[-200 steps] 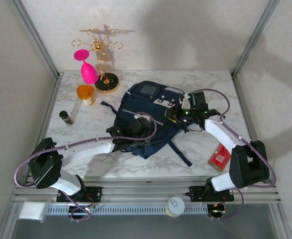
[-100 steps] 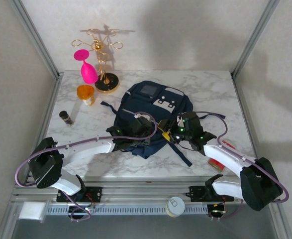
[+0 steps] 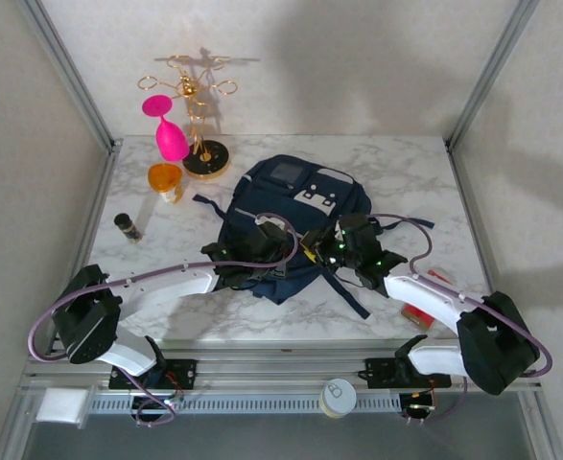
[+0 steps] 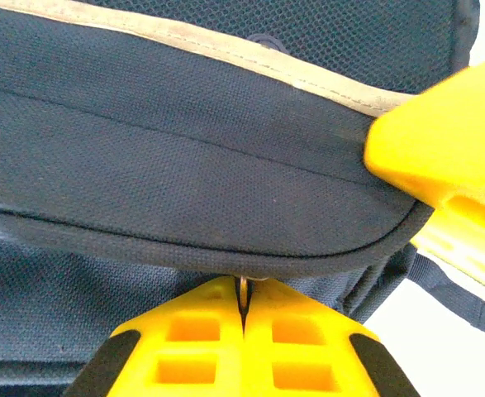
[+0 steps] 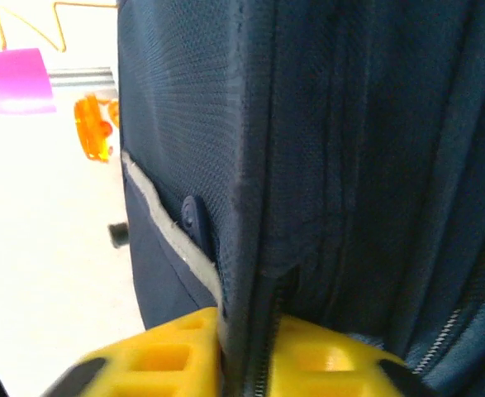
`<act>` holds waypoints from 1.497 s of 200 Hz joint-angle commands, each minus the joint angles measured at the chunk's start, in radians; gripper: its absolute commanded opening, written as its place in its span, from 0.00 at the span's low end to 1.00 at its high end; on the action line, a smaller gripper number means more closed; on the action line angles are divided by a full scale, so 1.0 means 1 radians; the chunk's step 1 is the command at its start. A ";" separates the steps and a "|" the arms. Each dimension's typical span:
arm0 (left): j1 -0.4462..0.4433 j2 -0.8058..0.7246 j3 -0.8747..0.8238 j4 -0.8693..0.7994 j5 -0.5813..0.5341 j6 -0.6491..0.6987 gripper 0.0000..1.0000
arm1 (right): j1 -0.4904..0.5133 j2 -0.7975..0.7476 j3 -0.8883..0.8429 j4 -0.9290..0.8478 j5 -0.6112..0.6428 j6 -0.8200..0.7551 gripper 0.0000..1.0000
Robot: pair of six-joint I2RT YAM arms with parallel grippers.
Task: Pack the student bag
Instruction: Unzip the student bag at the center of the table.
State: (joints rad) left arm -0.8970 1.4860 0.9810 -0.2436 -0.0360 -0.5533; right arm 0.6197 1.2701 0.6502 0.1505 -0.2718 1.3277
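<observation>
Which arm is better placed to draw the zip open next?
Left, probably: the left gripper is shut on a small metal tab at the student bag seam, while the right gripper just clamps fabric.

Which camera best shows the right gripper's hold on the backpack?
Right wrist view: the right gripper clamps the backpack along its zipper. Top view shows it small at the bag's edge; left wrist view catches one blurred finger.

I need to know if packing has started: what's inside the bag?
Nothing inside the bag shows; its own fabric covers the interior. The left gripper and right gripper each pinch its near edge.
</observation>
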 commanded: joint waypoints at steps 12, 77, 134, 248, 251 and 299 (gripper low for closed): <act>0.010 -0.052 -0.029 -0.012 -0.007 0.006 0.00 | -0.064 -0.025 0.060 -0.021 -0.001 -0.145 0.01; 0.014 -0.081 -0.060 -0.111 -0.009 0.057 0.00 | -0.473 -0.052 0.220 -0.416 -0.330 -0.619 0.00; 0.006 -0.022 -0.042 0.045 0.097 0.048 0.00 | -0.445 -0.052 0.255 -0.473 -0.291 -0.633 0.35; 0.012 -0.004 -0.067 0.153 0.087 0.029 0.00 | -0.020 -0.147 -0.054 0.047 0.180 0.039 0.58; 0.012 -0.003 -0.067 0.152 0.086 0.029 0.00 | -0.016 -0.132 -0.050 0.060 0.188 0.038 0.57; 0.026 -0.041 -0.095 0.161 0.072 0.030 0.00 | 0.050 0.105 0.185 -0.072 0.205 -0.106 0.10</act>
State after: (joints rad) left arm -0.8822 1.4708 0.9115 -0.1146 0.0338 -0.5171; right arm 0.6365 1.2934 0.7113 0.0967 -0.1040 1.2865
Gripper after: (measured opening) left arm 0.038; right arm 0.225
